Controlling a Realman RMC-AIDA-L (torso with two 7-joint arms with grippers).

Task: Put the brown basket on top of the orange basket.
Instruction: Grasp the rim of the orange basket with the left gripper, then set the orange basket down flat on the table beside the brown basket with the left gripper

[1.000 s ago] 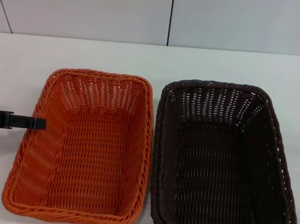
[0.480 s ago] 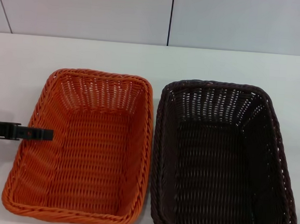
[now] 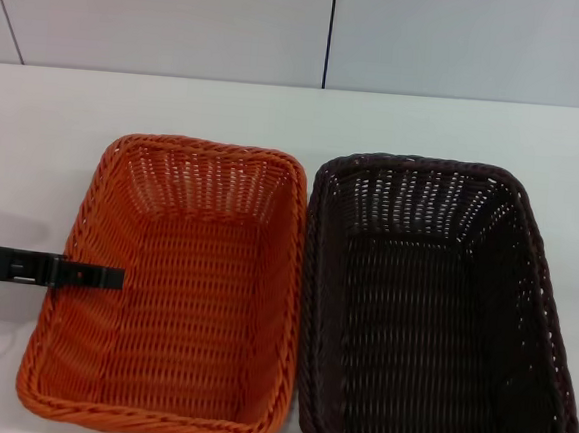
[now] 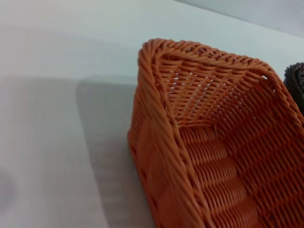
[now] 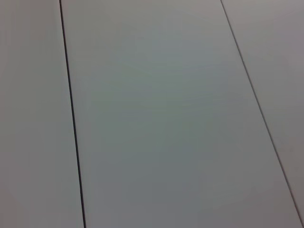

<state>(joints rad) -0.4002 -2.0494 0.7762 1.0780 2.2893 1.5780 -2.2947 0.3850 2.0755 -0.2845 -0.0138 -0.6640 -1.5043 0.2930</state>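
White table (image 3: 56,128); pale panelled wall (image 3: 165,16) behind, dark seams.

Orange basket (image 3: 178,298) bright orange weave; brown basket (image 3: 432,318) near-black weave.

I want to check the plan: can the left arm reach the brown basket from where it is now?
Probably not directly. The left gripper is over the left side of the orange basket, which lies between it and the brown basket. It would have to pass above the orange one.
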